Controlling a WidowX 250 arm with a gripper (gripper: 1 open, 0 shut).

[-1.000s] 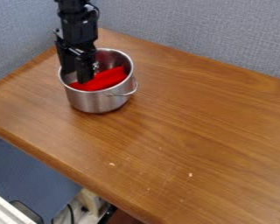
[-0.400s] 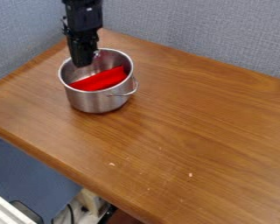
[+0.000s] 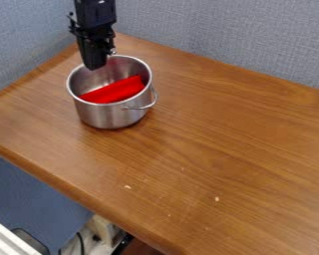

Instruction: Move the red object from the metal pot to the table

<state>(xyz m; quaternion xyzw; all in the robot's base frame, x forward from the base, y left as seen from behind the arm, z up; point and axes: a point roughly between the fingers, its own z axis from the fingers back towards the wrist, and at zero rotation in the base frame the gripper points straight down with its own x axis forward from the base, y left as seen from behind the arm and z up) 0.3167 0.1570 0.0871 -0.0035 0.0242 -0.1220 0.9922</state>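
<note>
**Desk:** How much open room did the table (image 3: pixel 189 139) offer?

**Photographer:** Plenty. The pot (image 3: pixel 115 98) stood near the far left corner, close to the back edge along the grey wall (image 3: pixel 242 40). To its right and toward the camera the brown wood ran bare to the rounded near corner and the front edge, beyond which some clutter (image 3: pixel 96 241) showed on the floor.

**Desk:** And the block against the gripper?

**Photographer:** The block (image 3: pixel 117 90) lay inside the pot, tilted, one end low at the left and the other leaning up toward the right wall. The gripper (image 3: pixel 93 63) hung straight down over the pot's left rim, its tips at about rim height, behind the block and well clear of it. Nothing was lifted; the block rested in the pot.

**Desk:** Jaws?

**Photographer:** They looked narrow, the dark fingers close together, but the gap was too small and dark to say for certain; the tips did not touch the block.

**Desk:** Materials?

**Photographer:** The pot was shiny steel, round and straight-sided, with a small loop handle on the side facing the camera. The block was bright red, flat and elongated, smooth like plastic. The tabletop showed grain and a soft sheen.
</note>
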